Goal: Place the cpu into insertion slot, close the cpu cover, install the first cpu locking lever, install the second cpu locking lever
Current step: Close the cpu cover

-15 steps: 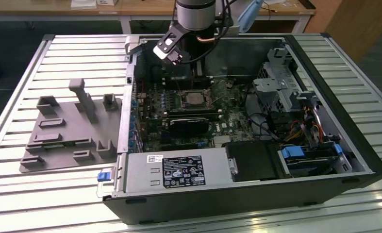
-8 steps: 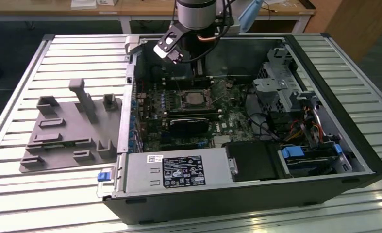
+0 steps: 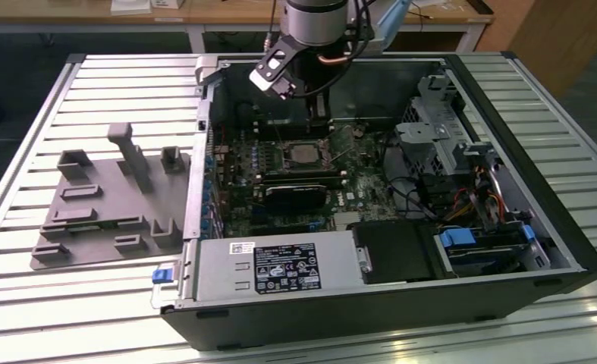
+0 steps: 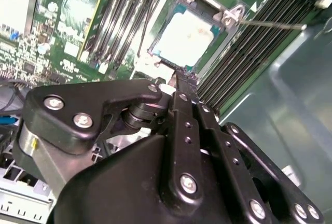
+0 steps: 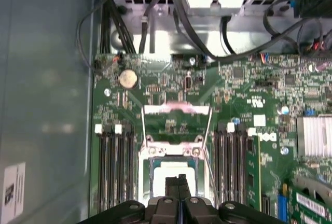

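On motherboard (image 5: 238,94), between memory slot banks (image 5: 116,167): cpu (image 4: 184,40) lies flat in insertion slot (image 4: 194,12), cpu cover (image 5: 176,109) hinged open (leaving access). gripper (image 5: 179,180) hovers just over cpu, jaws pressed together, empty, probably as pushing tip.

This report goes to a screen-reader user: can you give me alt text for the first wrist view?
The shut hand is over the pale cpu seated in the insertion slot on a green motherboard. The cpu cover is swung open beyond it, with memory slots either side.
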{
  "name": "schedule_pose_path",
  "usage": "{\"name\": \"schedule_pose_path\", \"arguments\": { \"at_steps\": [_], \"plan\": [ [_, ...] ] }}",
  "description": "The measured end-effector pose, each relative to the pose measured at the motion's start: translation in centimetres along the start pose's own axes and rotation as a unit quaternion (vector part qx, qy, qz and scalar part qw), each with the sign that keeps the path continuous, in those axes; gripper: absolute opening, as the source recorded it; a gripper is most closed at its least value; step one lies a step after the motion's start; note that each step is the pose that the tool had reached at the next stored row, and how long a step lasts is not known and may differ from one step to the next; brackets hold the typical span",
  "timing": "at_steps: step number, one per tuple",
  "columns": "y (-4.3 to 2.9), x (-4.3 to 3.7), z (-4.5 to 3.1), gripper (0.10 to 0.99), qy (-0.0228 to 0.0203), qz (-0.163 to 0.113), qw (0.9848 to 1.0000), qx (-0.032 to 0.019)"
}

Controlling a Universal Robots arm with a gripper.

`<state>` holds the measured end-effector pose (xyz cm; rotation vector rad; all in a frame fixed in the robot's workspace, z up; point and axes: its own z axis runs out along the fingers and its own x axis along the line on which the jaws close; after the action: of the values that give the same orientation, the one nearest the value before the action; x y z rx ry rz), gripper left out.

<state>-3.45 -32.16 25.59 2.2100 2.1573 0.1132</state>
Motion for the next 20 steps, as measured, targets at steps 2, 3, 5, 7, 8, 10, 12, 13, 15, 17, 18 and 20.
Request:
{"name": "schedule_pose_path", "arguments": {
  "at_steps": [2, 3, 5, 7, 8, 10, 12, 13, 15, 17, 18, 20],
  "plan": [
    [0.52, 0.01, 0.05, 0.106, 0.0, 0.0, 1.0, 0.0],
    [0.81, 0.02, 0.07, 0.106, 0.0, 0.0, 1.0, 0.0],
    [1.45, 0.03, 0.13, 0.106, 0.0, 0.0, 1.0, 0.0001],
    [2.12, 0.05, 0.19, 0.106, 0.0, 0.0, 1.0, 0.0],
    [2.46, 0.06, 0.22, 0.106, 0.0, 0.0, 1.0, 0.0],
    [3.18, 0.07, 0.28, 0.106, 0.0, 0.0, 1.0, 0.0],
    [3.95, 0.09, 0.35, 0.106, 0.0, 0.0, 1.0, 0.0],
    [4.34, 0.1, 0.38, 0.106, 0.0, 0.0, 1.0, 0.0001],
    [5.11, 0.12, 0.44, 0.106, -0.0001, 0.0, 1.0, 0.0001],
    [5.87, 0.14, 0.52, 0.106, 0.0, 0.0, 1.0, 0.0001],
    [6.24, 0.15, 0.55, 0.106, 0.0, 0.0, 1.0, 0.0001],
    [6.98, 0.16, 0.62, 0.106, 0.0, 0.0, 1.0, 0.0001]
  ]
}}
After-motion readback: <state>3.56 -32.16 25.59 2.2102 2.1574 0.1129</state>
